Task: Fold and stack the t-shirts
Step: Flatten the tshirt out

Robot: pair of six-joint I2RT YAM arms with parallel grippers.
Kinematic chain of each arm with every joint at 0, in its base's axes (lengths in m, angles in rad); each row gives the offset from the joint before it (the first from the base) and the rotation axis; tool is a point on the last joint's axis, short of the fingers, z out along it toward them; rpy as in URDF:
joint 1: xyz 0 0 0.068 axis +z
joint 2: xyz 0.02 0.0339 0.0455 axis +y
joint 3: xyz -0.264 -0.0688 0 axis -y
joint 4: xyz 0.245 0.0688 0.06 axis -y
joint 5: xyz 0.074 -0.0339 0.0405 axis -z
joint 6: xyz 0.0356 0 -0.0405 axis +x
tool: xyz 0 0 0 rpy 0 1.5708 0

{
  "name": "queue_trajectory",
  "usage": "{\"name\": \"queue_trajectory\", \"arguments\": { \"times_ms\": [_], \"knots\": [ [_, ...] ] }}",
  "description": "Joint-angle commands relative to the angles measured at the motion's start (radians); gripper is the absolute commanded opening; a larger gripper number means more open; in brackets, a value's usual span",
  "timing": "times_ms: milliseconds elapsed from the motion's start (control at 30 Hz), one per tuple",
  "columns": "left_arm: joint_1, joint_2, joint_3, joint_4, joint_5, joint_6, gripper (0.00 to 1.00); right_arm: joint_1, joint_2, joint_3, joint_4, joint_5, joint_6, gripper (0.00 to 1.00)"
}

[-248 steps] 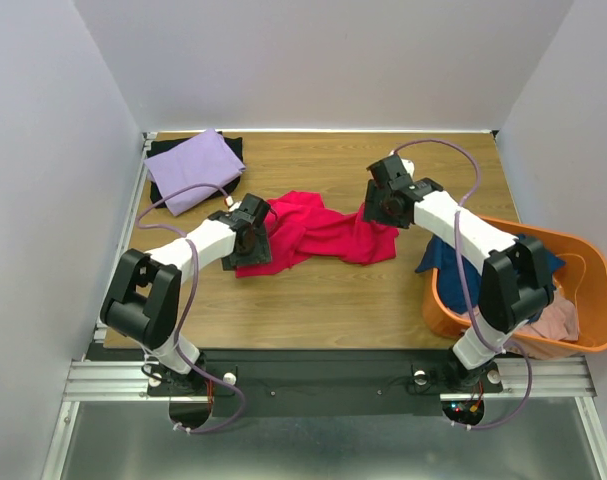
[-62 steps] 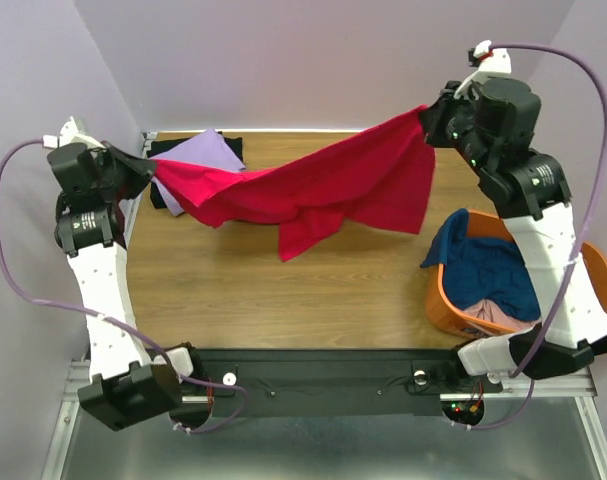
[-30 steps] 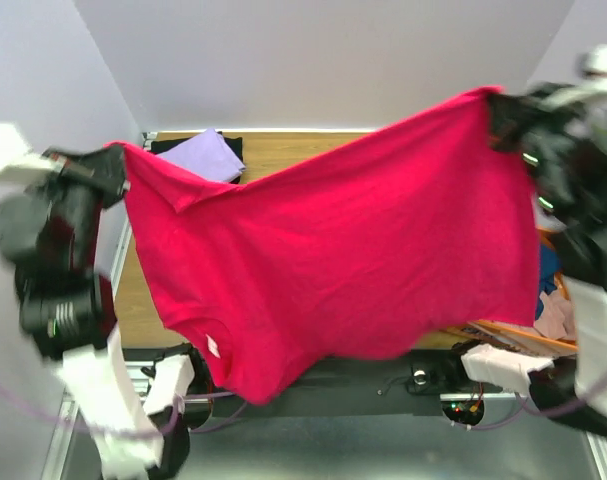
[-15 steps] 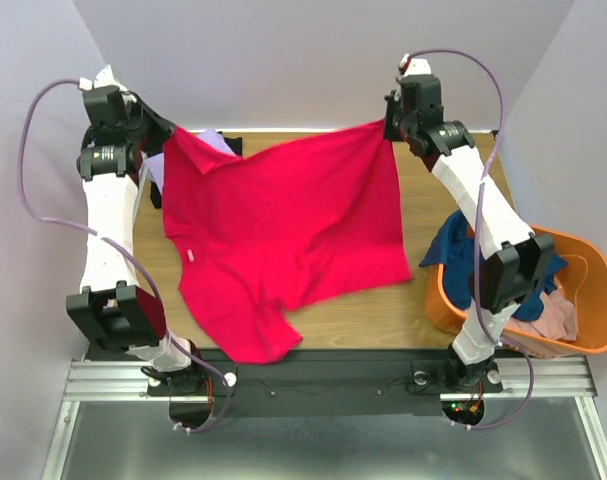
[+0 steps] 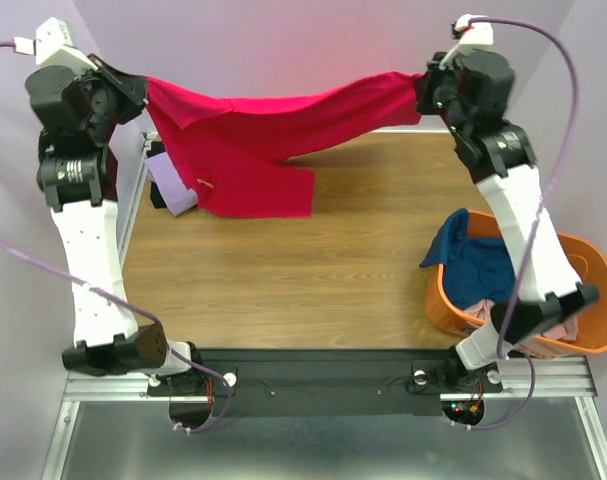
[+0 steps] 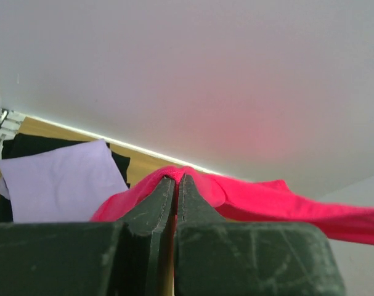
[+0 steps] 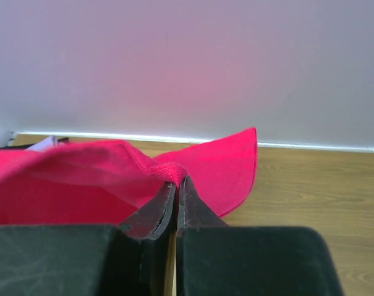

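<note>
A crimson-pink t-shirt point(image 5: 253, 150) hangs stretched in the air across the back of the table. My left gripper point(image 5: 141, 92) is shut on its left corner, raised high at the far left, and the wrist view shows the cloth point(image 6: 248, 197) pinched at the gripper point(image 6: 176, 180). My right gripper point(image 5: 421, 98) is shut on the right corner at the far right; there the hem point(image 7: 168, 169) bunches over the gripper point(image 7: 176, 185). A folded lavender t-shirt point(image 5: 168, 182) lies on a black one point(image 6: 26, 145) at the back left, partly hidden by the hanging cloth.
An orange tub point(image 5: 593, 300) at the right edge holds a navy blue t-shirt point(image 5: 478, 262) draped over its rim and a dusty pink one point(image 5: 561, 322). The wooden table point(image 5: 313, 280) is bounded by grey walls close behind and beside both raised arms.
Both arms have lifted and pulled apart. The crimson-pink t-shirt, hanging down flat half a second ago, is now swung up and back into a taut band, its lower part trailing at the left.
</note>
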Motion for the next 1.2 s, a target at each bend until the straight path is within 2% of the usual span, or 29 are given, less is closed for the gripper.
{"name": "queue_trajectory", "arguments": {
  "times_ms": [0, 200, 300, 533, 633, 700, 800, 867, 1000, 1067, 1167],
  "knots": [
    [0.004, -0.152, 0.004, 0.049, -0.019, -0.006, 0.0, 0.002, -0.215, -0.059, 0.074, -0.079, -0.044, 0.0],
    [0.002, -0.339, -0.01, 0.048, -0.082, -0.029, 0.0, 0.002, -0.454, -0.111, 0.082, -0.142, -0.029, 0.0],
    [0.002, -0.376, 0.084, 0.008, -0.098, -0.029, 0.0, 0.002, -0.527, -0.105, 0.08, -0.139, -0.02, 0.0],
    [0.002, -0.284, 0.401, -0.115, -0.046, -0.052, 0.0, 0.002, -0.545, 0.014, 0.074, -0.139, 0.071, 0.0],
    [0.002, -0.223, 0.42, -0.086, 0.009, -0.075, 0.0, 0.002, -0.527, 0.021, 0.076, -0.157, 0.137, 0.0],
    [0.002, -0.212, 0.371, -0.025, 0.054, -0.089, 0.0, 0.002, -0.518, -0.002, 0.074, -0.154, 0.174, 0.0],
    [0.004, -0.198, 0.143, 0.072, 0.124, -0.11, 0.0, 0.002, -0.516, -0.155, 0.074, -0.151, 0.252, 0.0],
    [0.002, -0.186, 0.054, 0.106, 0.164, -0.11, 0.0, 0.002, -0.51, -0.229, 0.073, -0.162, 0.28, 0.0],
    [0.004, -0.146, -0.144, 0.118, 0.146, -0.039, 0.0, 0.003, -0.457, -0.436, 0.076, -0.196, 0.33, 0.0],
    [0.002, -0.1, -0.263, 0.124, 0.128, 0.011, 0.0, 0.002, -0.386, -0.554, 0.08, -0.203, 0.321, 0.0],
    [0.001, -0.008, -0.402, 0.135, 0.094, 0.063, 0.0, 0.002, -0.247, -0.628, 0.091, -0.182, 0.294, 0.01]
  ]
}}
